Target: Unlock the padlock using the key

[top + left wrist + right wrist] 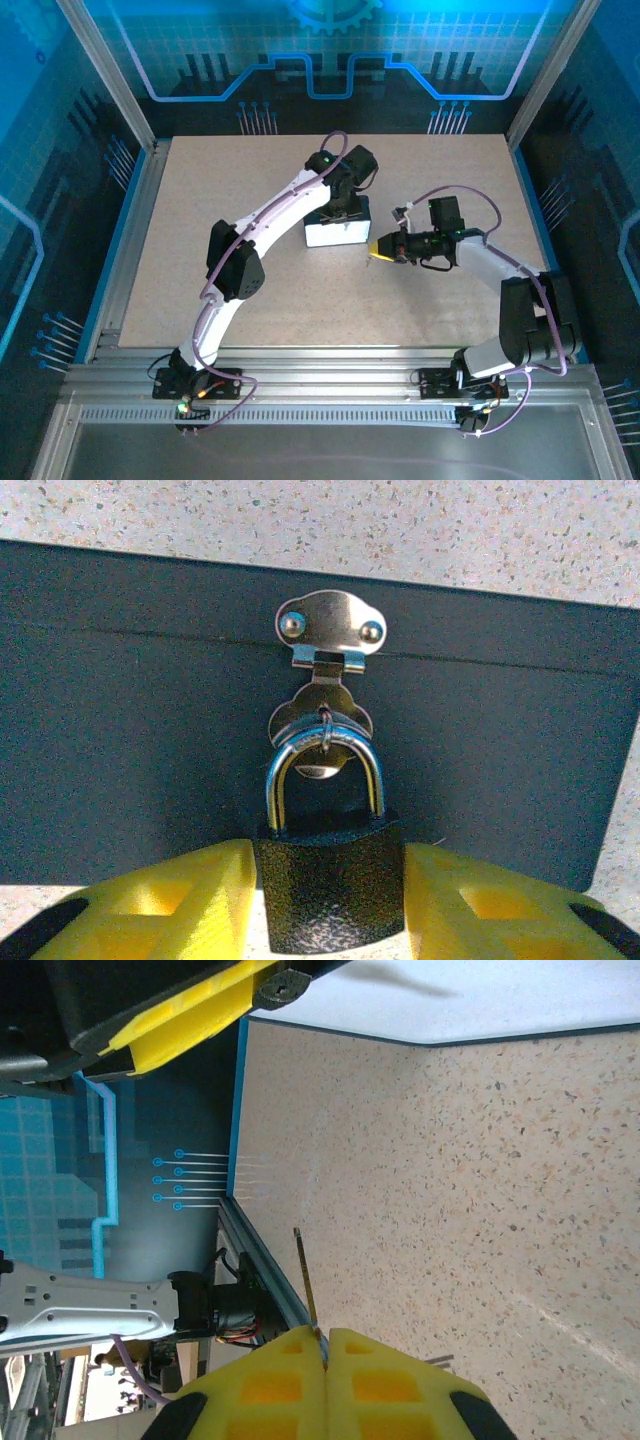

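Gripping the dark body of the padlock (328, 880) from both sides, the left gripper (330, 920) has its yellow fingers (190, 900) pressed against it. Just ahead of those fingertips, the padlock's silver shackle (325, 770) loops through a metal hasp (330, 630) on the side of a dark tin (120, 730), which stands on the speckled table (250, 290). The right gripper (325, 1345) has its yellow fingers closed together on the key (305, 1280), whose thin blade sticks out past the fingertips, in the air above the table. Seen from above, this gripper points toward the tin, its tip just beside it.
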Motion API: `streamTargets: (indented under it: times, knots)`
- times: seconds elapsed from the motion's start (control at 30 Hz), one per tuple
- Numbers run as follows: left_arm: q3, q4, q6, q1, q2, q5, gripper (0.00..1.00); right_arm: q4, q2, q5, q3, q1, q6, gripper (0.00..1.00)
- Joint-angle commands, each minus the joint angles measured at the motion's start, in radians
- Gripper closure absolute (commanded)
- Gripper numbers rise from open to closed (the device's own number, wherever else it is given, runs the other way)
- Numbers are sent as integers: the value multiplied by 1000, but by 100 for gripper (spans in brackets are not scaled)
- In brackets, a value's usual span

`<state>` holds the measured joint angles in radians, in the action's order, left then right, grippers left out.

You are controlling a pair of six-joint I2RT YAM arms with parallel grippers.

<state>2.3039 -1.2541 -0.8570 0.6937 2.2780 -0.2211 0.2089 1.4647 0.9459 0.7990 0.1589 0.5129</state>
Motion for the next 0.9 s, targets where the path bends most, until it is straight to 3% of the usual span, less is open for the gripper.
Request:
streamTargets:
  times: [0.0, 0.4, 0.87]
  knots:
    - [-4, -67, 46, -9, -15, -14, 58, -7, 13, -10, -4, 21, 12, 100]
    - [-4, -19, 84, -35, 3, 33, 52, -15, 23, -54, 20, 78, 46, 100]
    - [-48, 19, 111, -50, -10, 90, 73, -94, 14, -78, 28, 127, 134, 100]
